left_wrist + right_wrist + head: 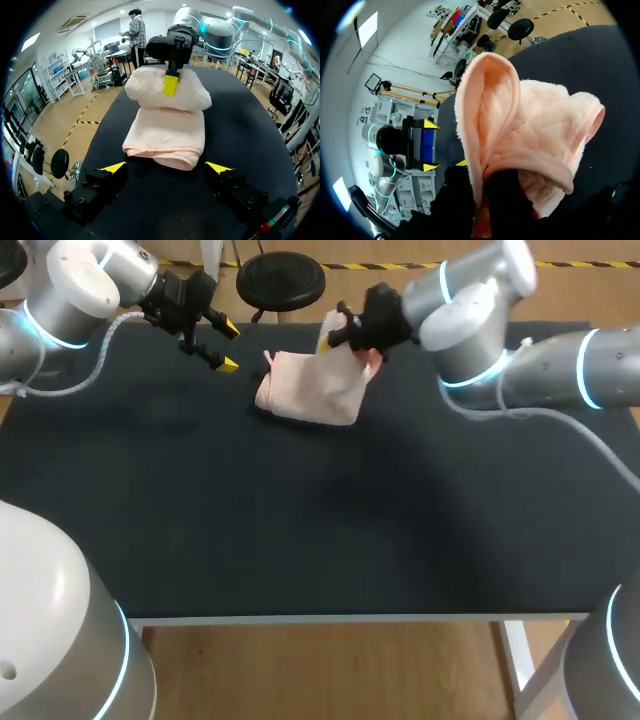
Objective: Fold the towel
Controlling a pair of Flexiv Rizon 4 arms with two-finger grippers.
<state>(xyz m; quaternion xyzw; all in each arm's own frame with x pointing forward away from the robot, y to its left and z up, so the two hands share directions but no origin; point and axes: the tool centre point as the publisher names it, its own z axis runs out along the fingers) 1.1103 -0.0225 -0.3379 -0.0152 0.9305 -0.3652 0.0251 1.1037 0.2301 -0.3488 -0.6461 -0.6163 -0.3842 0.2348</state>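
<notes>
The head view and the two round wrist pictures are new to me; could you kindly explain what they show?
You are looking at a robot with two arms at a black table. The head view looks down from above and behind the robot. Each round picture comes from a camera on one wrist, looking out along that arm's fingers. A pink towel, partly folded, lies toward the far side of the table. The right gripper pinches one edge of the towel and holds that edge lifted above the rest. The left gripper is open and empty, hovering just beside the towel with its yellow tips pointing toward it.
</notes>
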